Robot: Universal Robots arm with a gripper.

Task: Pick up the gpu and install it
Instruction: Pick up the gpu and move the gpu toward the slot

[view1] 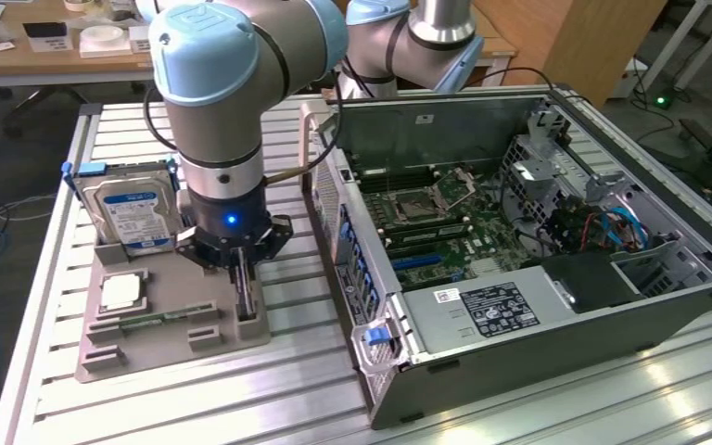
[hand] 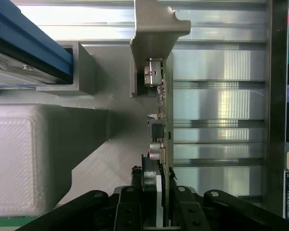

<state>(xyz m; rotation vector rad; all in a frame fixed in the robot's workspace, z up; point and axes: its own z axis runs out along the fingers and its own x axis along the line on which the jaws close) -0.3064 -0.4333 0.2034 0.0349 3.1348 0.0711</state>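
While upright, gpu (hand: 166, 110) between gripper (hand: 162, 195) jaws.

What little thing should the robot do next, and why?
Probably take a firm hold of the gpu before any lift. The gripper sits right down over the gpu, which stands on its edge in a slot of the gray holder, beside the open computer case. The card is thin, so a loose hold might let it tip or slip.

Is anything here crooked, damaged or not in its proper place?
Nothing stands out. The gpu stands straight on its edge in the grey holder, with the gripper right over it; the hard drive also stands upright in its slot.
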